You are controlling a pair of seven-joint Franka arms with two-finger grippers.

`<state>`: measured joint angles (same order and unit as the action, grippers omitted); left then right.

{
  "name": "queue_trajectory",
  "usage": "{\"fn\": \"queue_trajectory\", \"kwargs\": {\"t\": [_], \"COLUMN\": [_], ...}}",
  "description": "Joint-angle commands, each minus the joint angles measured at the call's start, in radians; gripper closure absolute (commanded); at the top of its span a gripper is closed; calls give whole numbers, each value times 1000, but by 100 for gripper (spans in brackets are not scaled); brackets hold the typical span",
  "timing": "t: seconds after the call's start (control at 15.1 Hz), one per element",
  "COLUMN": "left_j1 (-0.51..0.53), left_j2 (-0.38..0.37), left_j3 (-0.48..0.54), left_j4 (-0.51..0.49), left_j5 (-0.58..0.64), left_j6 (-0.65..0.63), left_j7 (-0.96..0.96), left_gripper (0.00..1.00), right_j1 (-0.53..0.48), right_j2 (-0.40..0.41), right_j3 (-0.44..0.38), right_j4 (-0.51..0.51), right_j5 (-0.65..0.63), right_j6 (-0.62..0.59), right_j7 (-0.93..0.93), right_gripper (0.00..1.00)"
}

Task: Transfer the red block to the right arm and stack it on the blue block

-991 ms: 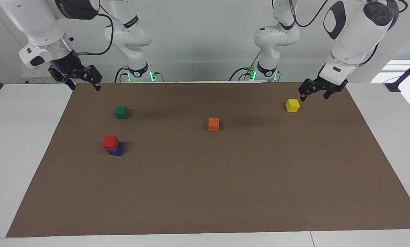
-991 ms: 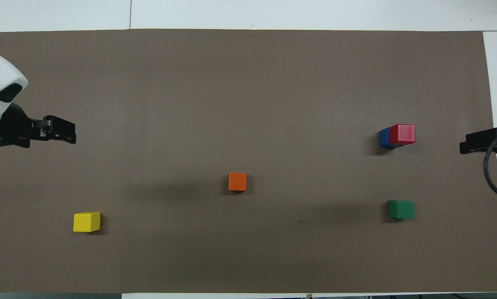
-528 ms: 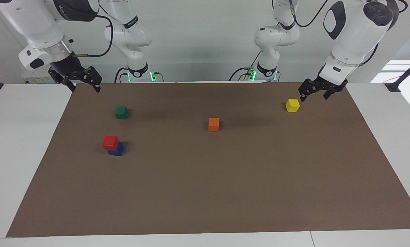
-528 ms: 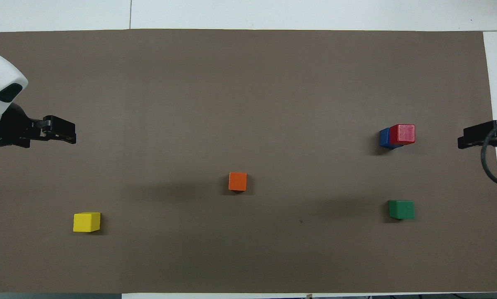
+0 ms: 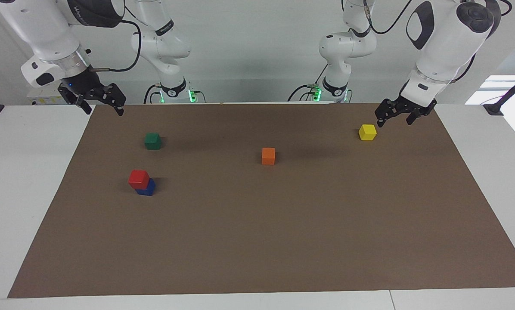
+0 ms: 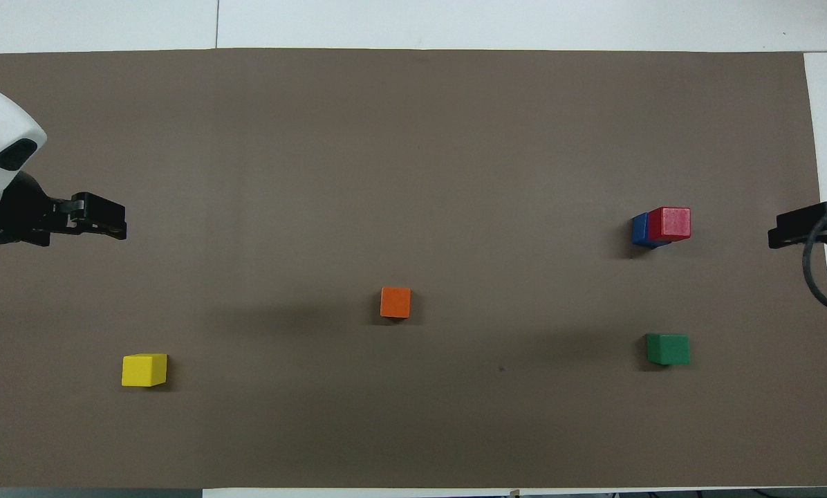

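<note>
Overhead view showed the green block nearer me, then the red block atop the blue block, slightly offset. My right gripper and left gripper hung open, empty. It looked light, rigid, glossy; I'd pinch its flat sides.

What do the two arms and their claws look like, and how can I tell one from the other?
Both arms are white, rounded and jointed, with dark patches at the joints and black cables. Each ends in a black two-finger claw. The right claw has a silver ring at its mount, and a thin black cable at the wrist.
</note>
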<state>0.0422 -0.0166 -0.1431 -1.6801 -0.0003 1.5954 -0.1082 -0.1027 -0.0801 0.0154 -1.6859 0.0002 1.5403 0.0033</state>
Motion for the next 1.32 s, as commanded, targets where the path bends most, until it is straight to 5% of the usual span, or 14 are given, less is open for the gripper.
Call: {"fn": "queue_trajectory", "kwargs": {"t": [0.0, 1.25], "left_j1": [5, 5], "left_j2": [-13, -14], "left_j3": [0, 0], "left_j4": [-3, -3], "left_j5": [-13, -13], "left_j6": [-14, -14], "left_j7": [8, 8], "left_gripper": [0, 0], "right_j1": [-12, -11], "right_j2": [8, 5], "right_j3": [6, 8], "right_j4": [15, 8], "right_j5": [-14, -32], "right_j6": [-11, -14], "right_j7": [-28, -80], "right_gripper": [0, 0]}}
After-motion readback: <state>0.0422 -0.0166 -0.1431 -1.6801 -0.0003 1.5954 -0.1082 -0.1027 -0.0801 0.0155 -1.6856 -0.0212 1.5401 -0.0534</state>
